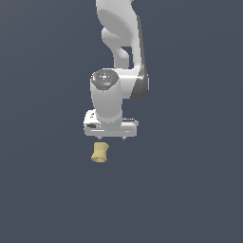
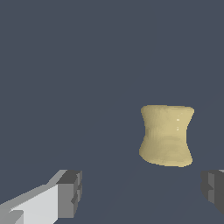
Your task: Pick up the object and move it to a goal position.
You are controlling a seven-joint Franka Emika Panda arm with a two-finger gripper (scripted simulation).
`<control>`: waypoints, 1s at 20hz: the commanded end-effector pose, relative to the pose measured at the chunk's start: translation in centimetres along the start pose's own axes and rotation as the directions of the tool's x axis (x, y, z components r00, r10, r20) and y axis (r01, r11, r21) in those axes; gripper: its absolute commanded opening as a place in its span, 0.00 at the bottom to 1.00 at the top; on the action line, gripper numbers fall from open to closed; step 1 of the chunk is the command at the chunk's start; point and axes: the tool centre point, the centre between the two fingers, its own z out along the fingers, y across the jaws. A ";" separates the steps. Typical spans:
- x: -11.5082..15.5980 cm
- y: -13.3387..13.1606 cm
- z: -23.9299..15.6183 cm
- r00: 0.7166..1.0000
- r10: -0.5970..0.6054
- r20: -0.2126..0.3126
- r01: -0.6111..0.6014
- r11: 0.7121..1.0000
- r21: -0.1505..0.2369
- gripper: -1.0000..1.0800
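Note:
The object (image 1: 99, 152) is a small pale tan-yellow spool with a pinched waist, lying on its side on the dark grey floor. My white gripper (image 1: 111, 138) hangs just above it, and the object sits under the fingertip on the exterior view's left. In the wrist view the object (image 2: 166, 134) lies beyond the fingertips and in line with the gap between them, closer to one finger (image 2: 213, 190) than to the other (image 2: 70, 192). The gripper (image 2: 142, 192) is open and holds nothing.
A plain dark grey surface (image 1: 190, 190) stretches all around. The white arm (image 1: 121, 42) rises behind the gripper toward the top of the exterior view.

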 end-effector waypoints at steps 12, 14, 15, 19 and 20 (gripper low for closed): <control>1.4 6.3 5.3 0.999 0.050 0.016 -0.050 0.999 -0.005 0.96; 1.4 6.4 5.4 0.999 0.051 0.016 -0.051 0.999 -0.005 0.96; 1.4 6.3 5.4 0.999 0.051 0.017 -0.051 0.999 -0.005 0.96; 1.3 6.3 6.0 0.999 0.051 0.017 -0.051 0.999 -0.005 0.96; 1.3 6.4 6.3 0.999 0.051 0.017 -0.051 0.999 -0.005 0.96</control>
